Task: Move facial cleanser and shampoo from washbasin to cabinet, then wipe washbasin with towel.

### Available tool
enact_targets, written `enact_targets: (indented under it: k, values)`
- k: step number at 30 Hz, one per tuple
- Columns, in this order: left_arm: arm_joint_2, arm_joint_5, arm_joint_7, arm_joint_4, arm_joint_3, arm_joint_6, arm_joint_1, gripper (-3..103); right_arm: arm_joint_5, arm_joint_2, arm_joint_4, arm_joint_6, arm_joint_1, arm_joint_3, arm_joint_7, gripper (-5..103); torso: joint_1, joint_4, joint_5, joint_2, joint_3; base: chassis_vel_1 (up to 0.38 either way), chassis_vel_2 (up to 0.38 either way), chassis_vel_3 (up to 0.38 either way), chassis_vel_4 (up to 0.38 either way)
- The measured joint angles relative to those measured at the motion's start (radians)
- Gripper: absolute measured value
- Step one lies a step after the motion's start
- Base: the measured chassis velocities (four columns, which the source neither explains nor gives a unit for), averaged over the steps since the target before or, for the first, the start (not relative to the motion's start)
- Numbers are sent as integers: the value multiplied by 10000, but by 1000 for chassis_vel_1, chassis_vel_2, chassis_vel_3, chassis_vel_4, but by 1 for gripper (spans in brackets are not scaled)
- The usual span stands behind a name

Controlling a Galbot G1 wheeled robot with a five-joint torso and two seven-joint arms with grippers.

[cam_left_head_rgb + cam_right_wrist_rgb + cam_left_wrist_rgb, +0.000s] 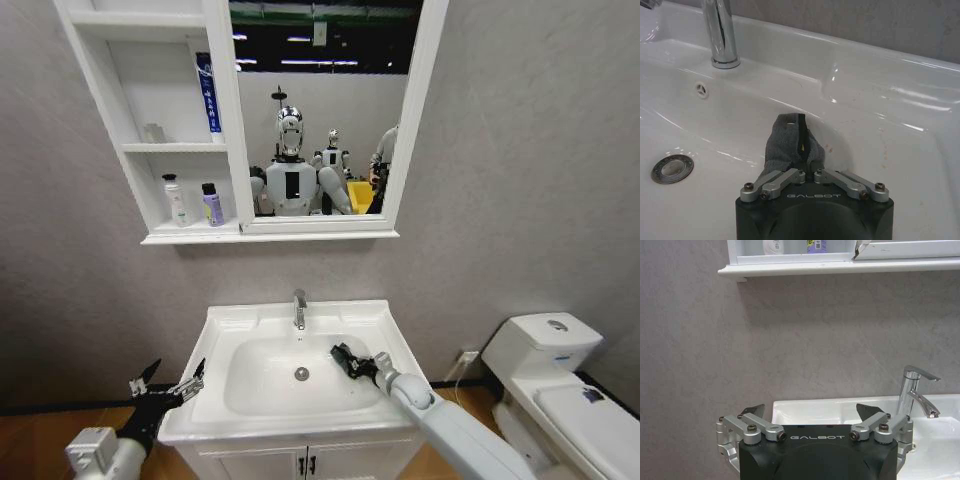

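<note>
The right gripper (802, 167) pinches the soft, crumpled grey-black towel (785, 142) against the glossy washbasin (880, 130) bowl's wall; its fingertips seem buried in cloth. The left gripper (810, 412) hangs spread beside the basin

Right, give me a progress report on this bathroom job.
Done: two bottles stand on the cabinet bottom shelf, and no bottles are on the washbasin. In hand: the right claw is shut on the towel, pressing it against the bowl's inner slope near the tap. The left claw hangs open by the basin's left edge. Left: the rest of the wiping.
</note>
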State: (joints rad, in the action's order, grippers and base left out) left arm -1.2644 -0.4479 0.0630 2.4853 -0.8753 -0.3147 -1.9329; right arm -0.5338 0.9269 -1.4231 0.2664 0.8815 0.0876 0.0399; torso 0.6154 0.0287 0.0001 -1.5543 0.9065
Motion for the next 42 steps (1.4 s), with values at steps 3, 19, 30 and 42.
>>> enact_targets:
  k: [3, 19, 30, 42]
  values:
    - [0, 0, 0, 0, 0, 0, 0, 100, 500, 58, 29, -247, -70, -139, -367, 3, 0, 0, -2, 0, 0, 0, 0, 0, 0]
    - [0, 0, 0, -1, 0, 0, 0, 100, 2215, 285, 38, -1510, 9, -746, -1679, 3, 0, 3, -3, 1, 0, 0, 0, 0, 0]
    - [0, 0, 0, 0, 0, -1, 0, 100, 1970, 205, -18, -1630, -4, -917, -1557, 3, 0, 0, -2, 0, 0, 0, 0, 0, 0]
    - [0, 0, 0, 0, 0, 0, 0, 100, 2125, 63, -838, -2702, -89, -1208, -1507, 3, 0, -1, -5, 1, -1, 0, 0, 0, 0]
